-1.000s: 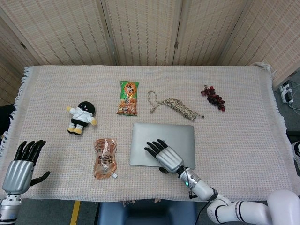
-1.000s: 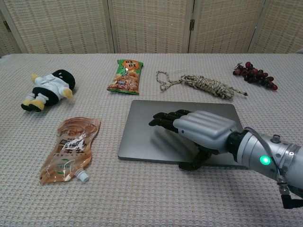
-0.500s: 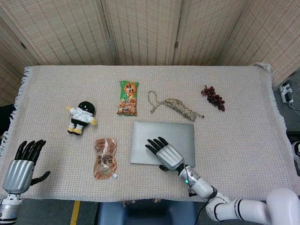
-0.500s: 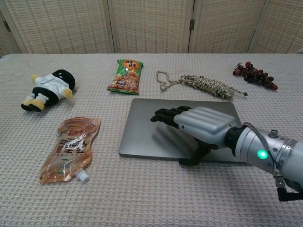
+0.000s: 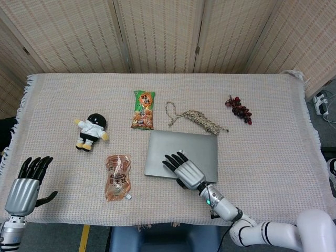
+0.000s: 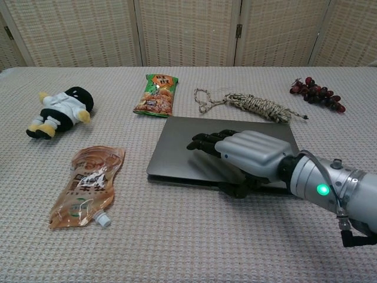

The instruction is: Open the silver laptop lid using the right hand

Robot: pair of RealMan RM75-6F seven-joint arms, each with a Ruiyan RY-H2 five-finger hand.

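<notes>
Woven cloth (image 5: 262, 157) covers your table. Your right hand (image 6: 250, 153) grips the one silver laptop (image 6: 182, 150) at centre, fingers (image 6: 203, 143) on top, thumb under its raised front edge. Only the head view shows your left hand (image 5: 23, 186), spread and holding nothing.

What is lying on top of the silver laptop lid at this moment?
The right hand lies on the silver laptop lid, dark fingers spread over it, thumb at the raised front edge. What lies beneath the lid is covered. Nothing else is on it.
</notes>
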